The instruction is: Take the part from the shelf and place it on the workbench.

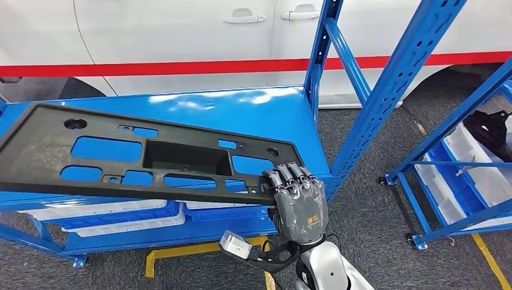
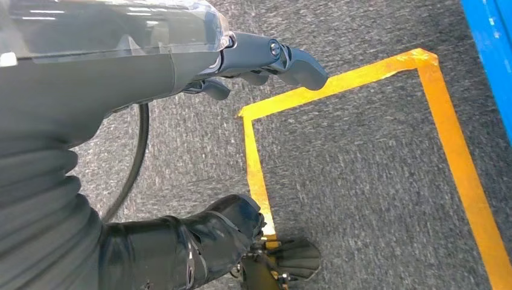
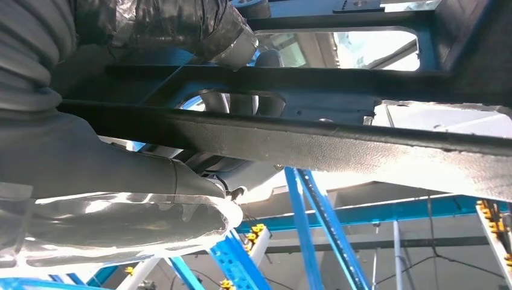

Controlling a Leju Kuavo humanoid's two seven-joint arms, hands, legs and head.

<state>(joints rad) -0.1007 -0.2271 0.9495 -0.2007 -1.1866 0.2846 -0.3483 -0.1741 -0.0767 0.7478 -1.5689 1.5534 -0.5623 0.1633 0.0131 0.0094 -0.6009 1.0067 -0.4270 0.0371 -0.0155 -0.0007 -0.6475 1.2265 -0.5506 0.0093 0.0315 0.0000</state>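
Observation:
A long flat black plastic part (image 1: 139, 158) with several cut-outs lies over the blue shelf deck (image 1: 253, 112), its front edge overhanging. My right hand (image 1: 299, 199) grips the part's near right corner, fingers curled over its top. From below, the right wrist view shows the part's dark underside (image 3: 338, 145) with my fingers (image 3: 241, 96) visible through an opening. My left hand (image 2: 265, 60) hangs over the grey carpet, fingers loosely apart, holding nothing.
Blue slanted shelf uprights (image 1: 398, 78) rise just right of the part. White and blue bins (image 1: 108, 214) sit on the tier below. A second blue rack with bins (image 1: 465, 175) stands at right. A white car (image 1: 181, 36) lies behind. Yellow floor tape (image 2: 447, 145) marks the carpet.

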